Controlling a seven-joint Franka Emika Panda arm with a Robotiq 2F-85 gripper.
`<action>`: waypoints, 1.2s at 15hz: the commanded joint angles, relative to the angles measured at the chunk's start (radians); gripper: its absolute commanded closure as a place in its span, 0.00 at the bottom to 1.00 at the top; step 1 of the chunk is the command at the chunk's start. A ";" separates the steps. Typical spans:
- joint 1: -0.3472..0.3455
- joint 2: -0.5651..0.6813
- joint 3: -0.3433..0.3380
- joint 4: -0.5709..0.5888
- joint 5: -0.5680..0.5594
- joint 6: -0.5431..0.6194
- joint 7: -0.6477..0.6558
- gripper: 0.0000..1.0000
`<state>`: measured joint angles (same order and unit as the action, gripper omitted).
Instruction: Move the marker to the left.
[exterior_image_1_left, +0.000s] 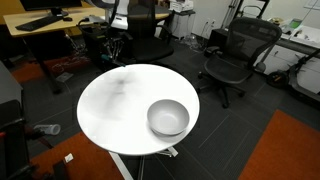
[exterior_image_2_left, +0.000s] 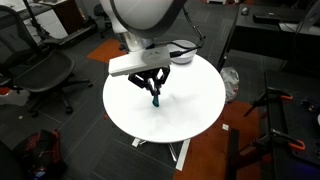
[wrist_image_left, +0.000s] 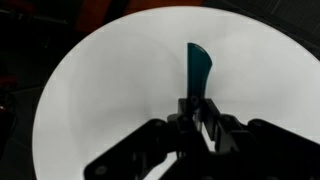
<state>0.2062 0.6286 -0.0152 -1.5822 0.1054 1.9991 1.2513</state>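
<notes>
My gripper (exterior_image_2_left: 155, 93) hangs over the middle of the round white table (exterior_image_2_left: 195, 110), shut on the marker. The marker has a blue-teal end that points down from the fingers, well above the tabletop. In the wrist view the blue-teal end (wrist_image_left: 198, 66) sticks out beyond the closed fingers (wrist_image_left: 196, 112) over the white tabletop (wrist_image_left: 100, 90). The tip does not touch the table. The gripper shows in the exterior view with the bowl in front, where a faint shadow (exterior_image_1_left: 120, 82) lies on the table (exterior_image_1_left: 110, 115).
A grey bowl (exterior_image_1_left: 168, 118) stands near one table edge; it is partly hidden behind the arm in an exterior view (exterior_image_2_left: 182, 47). Black office chairs (exterior_image_1_left: 232, 55) (exterior_image_2_left: 45, 72), desks (exterior_image_1_left: 45, 25) and an orange carpet patch (exterior_image_1_left: 285, 150) surround the table.
</notes>
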 joint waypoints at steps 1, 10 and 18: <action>0.002 0.005 -0.003 0.008 0.000 0.005 0.038 0.95; 0.005 0.019 -0.009 0.020 0.020 0.022 0.242 0.95; 0.006 0.055 -0.008 0.062 0.021 0.059 0.475 0.95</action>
<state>0.2070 0.6570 -0.0200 -1.5620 0.1067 2.0437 1.6515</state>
